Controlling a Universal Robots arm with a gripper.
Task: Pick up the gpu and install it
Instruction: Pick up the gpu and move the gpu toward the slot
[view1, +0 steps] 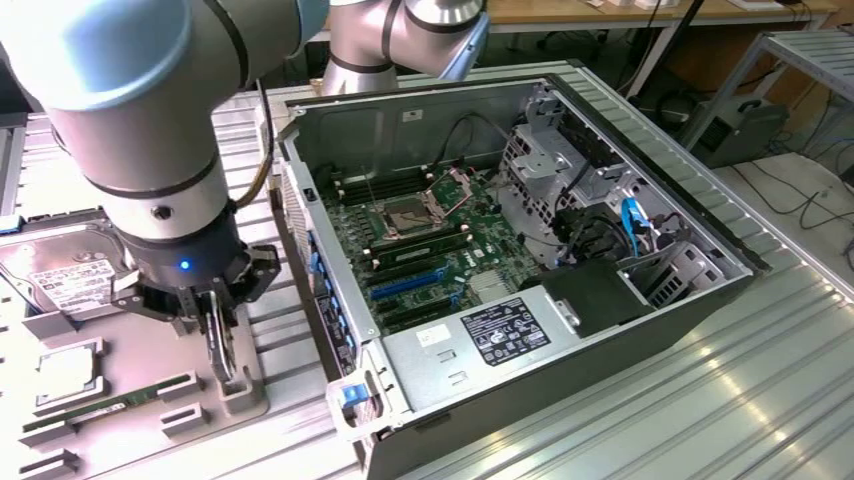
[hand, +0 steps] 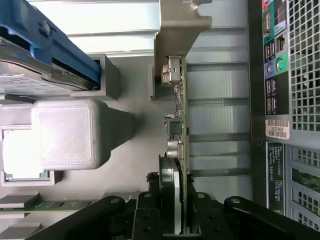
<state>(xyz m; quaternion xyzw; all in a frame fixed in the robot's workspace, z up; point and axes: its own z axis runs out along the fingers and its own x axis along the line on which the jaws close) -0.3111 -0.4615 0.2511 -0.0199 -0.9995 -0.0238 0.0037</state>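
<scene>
Task is at the pick-up stage, nothing installed yet. The gpu (view1: 222, 350) stands on edge at the grey holder tray (view1: 147, 365) on the desk (view1: 747, 380), at about 9 o'clock from the open computer case (view1: 400, 110) in the exterior view and just beside its wall. The arm (view1: 147, 150) comes straight down over it. In the wrist view the card is seen edge-on: green board edge, black fan shroud (hand: 169, 185) near the jaws, silver bracket (hand: 175, 30) at the far end. The jaws are part closed and pinch the gpu across its thickness, one pad on the fan side and one on the bare board side, no gap showing on either side. Cannot tell whether the lower edge has left the holder or sits in its slot; judged seated or barely raised. Inside the case, the motherboard (view1: 427, 240) lies bare, and the blue expansion slots (view1: 407, 285), at about 7 o'clock from the CPU socket (view1: 404, 215), hold no card. Left to do, as I judge it: lift clear, carry to the case, seat the card. Other parts sit untouched on the tray: hard drive (view1: 67, 270) at 10 o'clock from the gpu, RAM stick (view1: 94, 410) at 8 o'clock.
</scene>
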